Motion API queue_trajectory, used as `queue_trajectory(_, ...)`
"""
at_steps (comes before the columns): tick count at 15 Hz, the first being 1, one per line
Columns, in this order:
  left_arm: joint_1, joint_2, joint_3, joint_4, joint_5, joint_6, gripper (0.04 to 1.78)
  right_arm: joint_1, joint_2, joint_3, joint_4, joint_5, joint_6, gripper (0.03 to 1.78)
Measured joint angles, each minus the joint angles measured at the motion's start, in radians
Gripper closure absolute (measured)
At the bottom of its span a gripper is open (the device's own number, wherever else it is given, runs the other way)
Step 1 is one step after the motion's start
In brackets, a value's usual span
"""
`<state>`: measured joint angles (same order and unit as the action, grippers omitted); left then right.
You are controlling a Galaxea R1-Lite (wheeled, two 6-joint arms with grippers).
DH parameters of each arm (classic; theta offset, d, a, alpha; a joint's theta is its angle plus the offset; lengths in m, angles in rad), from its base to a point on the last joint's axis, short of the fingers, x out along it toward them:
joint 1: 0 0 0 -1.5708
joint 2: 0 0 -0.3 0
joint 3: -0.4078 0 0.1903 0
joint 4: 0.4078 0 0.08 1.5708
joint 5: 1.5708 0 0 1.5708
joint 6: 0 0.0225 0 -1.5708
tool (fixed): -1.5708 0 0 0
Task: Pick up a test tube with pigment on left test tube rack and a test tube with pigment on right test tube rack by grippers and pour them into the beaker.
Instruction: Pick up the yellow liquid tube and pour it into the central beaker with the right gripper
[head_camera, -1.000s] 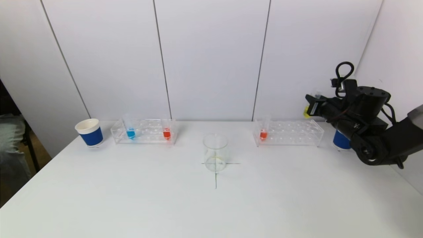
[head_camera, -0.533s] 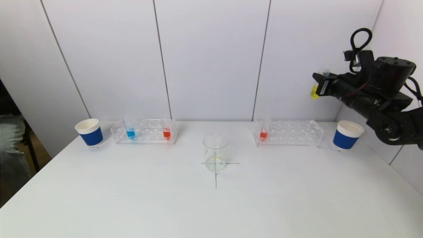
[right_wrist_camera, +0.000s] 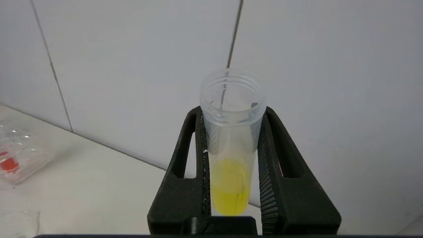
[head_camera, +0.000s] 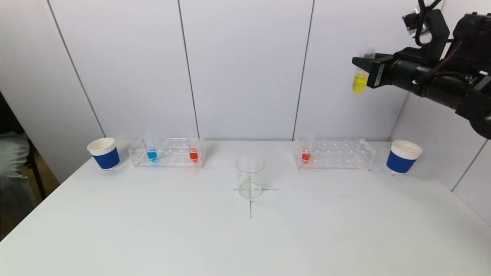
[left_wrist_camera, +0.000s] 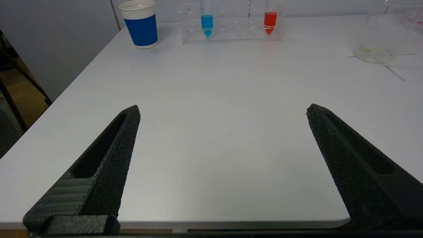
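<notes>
The right gripper [head_camera: 363, 66], pinching the upright yellow-pigment test tube [head_camera: 360, 80] near its open mouth, hangs high over the right rack [head_camera: 334, 154], so the beaker [head_camera: 250, 181] lies well below and leftward; the left gripper [left_wrist_camera: 223, 110], spread, idles.

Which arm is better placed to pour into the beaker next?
Right. Its end effector already grips the yellow tube, raised above the right rack. The left end effector is open and empty, far from the beaker.

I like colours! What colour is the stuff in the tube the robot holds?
Yellow, clearest in the right wrist view.
</notes>
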<state>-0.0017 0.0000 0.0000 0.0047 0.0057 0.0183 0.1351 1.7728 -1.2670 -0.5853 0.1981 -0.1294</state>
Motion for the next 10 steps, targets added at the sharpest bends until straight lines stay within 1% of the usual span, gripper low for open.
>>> queue_trajectory(3,0.000,0.000,0.000,0.000,-0.001,0.000,0.06,0.064,-0.030,-0.073,0.106,0.003,-0.051,1.34)
queue_trajectory(5,0.000,0.000,0.000,0.000,0.000,0.000,0.06,0.118,-0.038,-0.101,0.144,0.003,-0.095,1.34)
queue_trajectory(6,0.000,0.000,0.000,0.000,0.000,0.000,0.06,0.139,-0.039,-0.108,0.149,0.003,-0.127,1.34)
queue_trajectory(8,0.000,0.000,0.000,0.000,0.000,0.000,0.06,0.182,-0.032,-0.111,0.150,0.003,-0.209,1.34)
queue_trajectory(10,0.000,0.000,0.000,0.000,0.000,0.000,0.06,0.214,-0.017,-0.104,0.143,0.005,-0.257,1.34)
